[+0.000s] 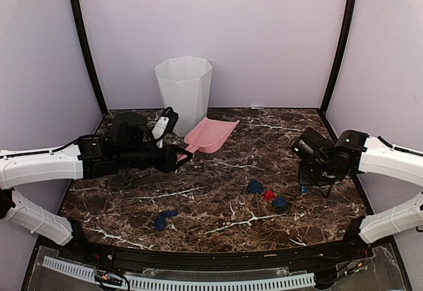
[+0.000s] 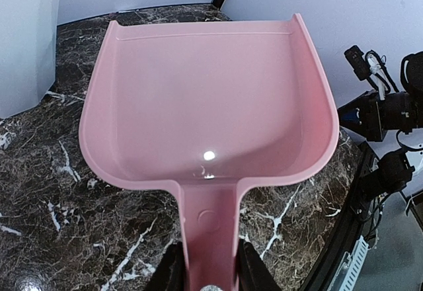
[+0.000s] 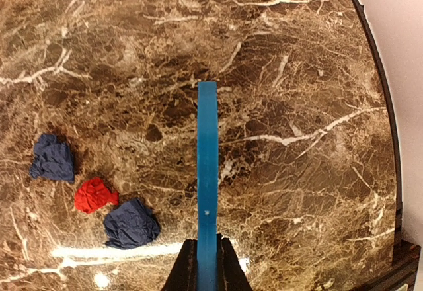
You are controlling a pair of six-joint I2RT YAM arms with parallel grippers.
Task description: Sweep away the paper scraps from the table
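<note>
My left gripper (image 1: 178, 156) is shut on the handle of the pink dustpan (image 1: 211, 134), held over the back of the table (image 1: 119, 202). In the left wrist view the empty dustpan (image 2: 205, 99) fills the frame, my fingers (image 2: 173, 272) on either side of its handle. My right gripper (image 1: 305, 184) is shut on the blue hand brush (image 3: 207, 165), seen edge-on. Paper scraps lie just left of the brush: a navy one (image 3: 53, 159), a red one (image 3: 94, 194) and a navy one (image 3: 131, 223), also in the top view (image 1: 254, 186). One more navy scrap (image 1: 163, 219) lies front left.
A white bin (image 1: 184, 92) stands at the back, just left of the dustpan; its wall shows in the left wrist view (image 2: 26, 40). The black front rim (image 1: 218, 259) bounds the table. Lilac walls enclose the back and sides.
</note>
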